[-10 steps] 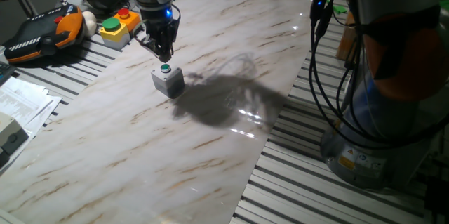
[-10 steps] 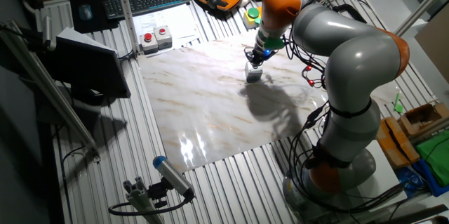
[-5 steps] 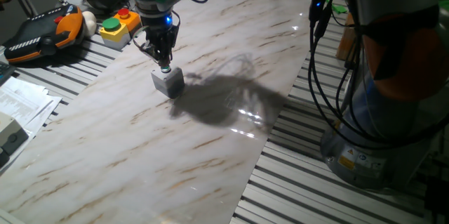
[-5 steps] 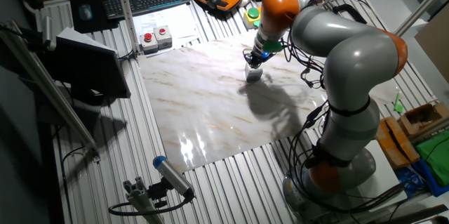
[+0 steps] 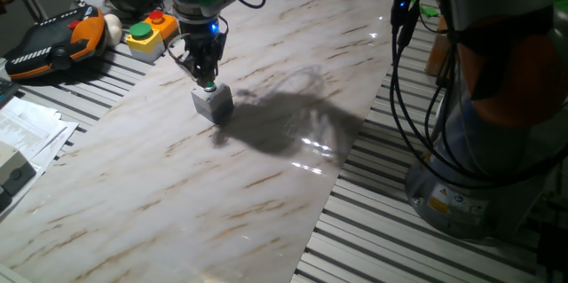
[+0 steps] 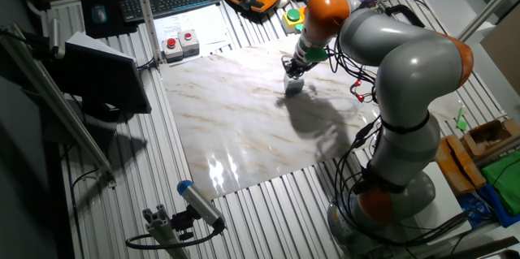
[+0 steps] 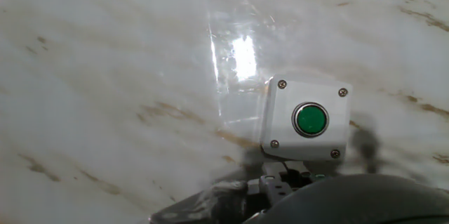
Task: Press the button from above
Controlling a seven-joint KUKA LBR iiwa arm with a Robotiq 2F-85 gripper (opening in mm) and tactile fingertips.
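The light-grey box (image 5: 215,104) stands on the marble tabletop (image 5: 266,159), left of middle. Its small round green button (image 7: 310,119) shows clearly in the hand view, set in the box top (image 7: 280,122). In one fixed view my gripper (image 5: 208,82) points straight down, its two fingers drawn together into one tip close by the top of the box. The other fixed view shows the same: the gripper (image 6: 294,73) down close by the box (image 6: 294,86). The fingertips themselves are out of the hand view.
A yellow box with larger green and red buttons (image 5: 147,33) stands at the table's back left, beside an orange-black pendant (image 5: 53,42). Papers (image 5: 27,132) lie at the left edge. The robot base and cables (image 5: 479,97) fill the right side.
My gripper has come down from a little above the box until its tip is close by the box top, with green of the button still showing in the fixed view. The box has not moved.
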